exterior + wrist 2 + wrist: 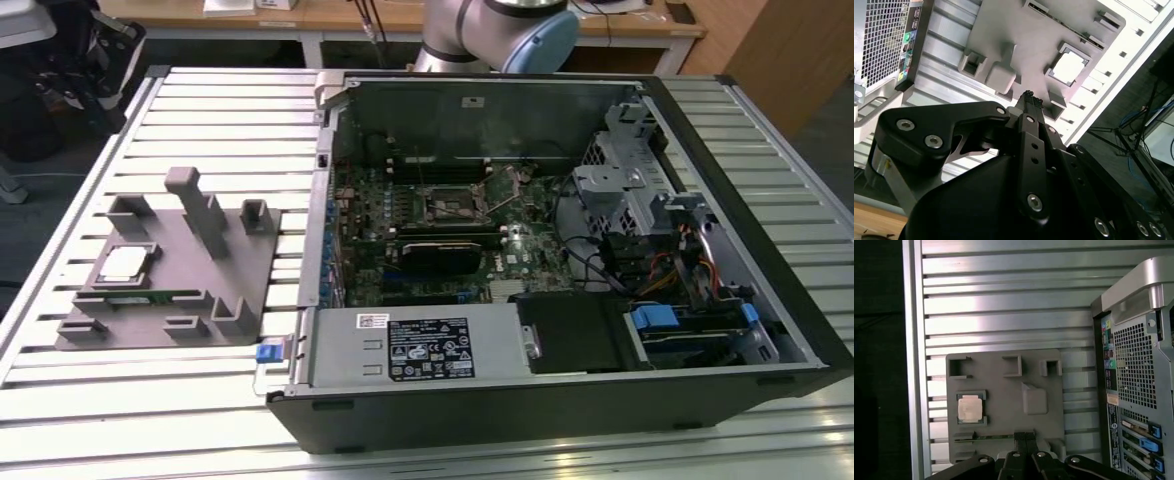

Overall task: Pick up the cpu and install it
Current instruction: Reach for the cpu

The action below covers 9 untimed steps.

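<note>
The cpu [124, 263], a small square chip with a pale silver top, lies flat in a square recess of the grey plastic tray [174, 300] on the exterior view's left. Both wrist views look down on it: the cpu [1069, 66] [970, 407] sits in the tray [1019, 35] [1004, 385], untouched. My gripper [1028, 96] [1025, 436] hangs well above the tray, off to one side of the chip. Its two black fingers are pressed together, shut, with nothing between them.
An open computer case [561, 250] lies on the slatted metal table [200, 110] beside the tray, its motherboard socket [447, 205] exposed. The case's rear panel [1134, 380] borders the tray. The tray has upright posts [200, 210] and a thin green strip [134, 297].
</note>
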Motion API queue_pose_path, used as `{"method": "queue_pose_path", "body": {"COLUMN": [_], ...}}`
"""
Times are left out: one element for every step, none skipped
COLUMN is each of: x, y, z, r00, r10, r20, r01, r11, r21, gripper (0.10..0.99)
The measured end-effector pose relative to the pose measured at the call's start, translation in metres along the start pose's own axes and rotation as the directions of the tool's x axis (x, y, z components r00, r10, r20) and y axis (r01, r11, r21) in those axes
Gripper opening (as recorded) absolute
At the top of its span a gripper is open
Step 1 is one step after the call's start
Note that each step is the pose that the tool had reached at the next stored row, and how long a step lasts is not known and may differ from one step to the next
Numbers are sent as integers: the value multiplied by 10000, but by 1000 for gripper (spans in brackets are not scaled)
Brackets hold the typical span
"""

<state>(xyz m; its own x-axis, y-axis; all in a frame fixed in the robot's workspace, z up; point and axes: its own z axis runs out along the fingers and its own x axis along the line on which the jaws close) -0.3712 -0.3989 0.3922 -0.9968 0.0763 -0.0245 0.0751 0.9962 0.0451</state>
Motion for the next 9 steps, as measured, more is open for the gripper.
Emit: {"method": "queue_pose_path", "body": {"x": [13, 28, 48, 70, 93, 114, 136, 160, 182], "y": [-1, -2, -4, -5, -7, -9, -11, -12, -14], "z": [0, -1, -1, -1, -2, -3, -2, -2, -2], "r00": [10000, 10000, 10000, 10000, 10000, 10000, 10000, 10000, 10000], "r10": [0, 0, 0, 0, 0, -1, -1, 0, -1], "r20": [0, 0, -1, 0, -1, -1, -1, -1, 0], "r01": [0, 0, 0, 0, 0, 1, 1, 0, 1], "r11": [10000, 10000, 10000, 10000, 10000, 10000, 10000, 10000, 10000], "r21": [0, 0, 0, 0, 1, 1, 0, 0, -1], "gripper": [106, 106, 106, 106, 106, 106, 106, 106, 106]}}
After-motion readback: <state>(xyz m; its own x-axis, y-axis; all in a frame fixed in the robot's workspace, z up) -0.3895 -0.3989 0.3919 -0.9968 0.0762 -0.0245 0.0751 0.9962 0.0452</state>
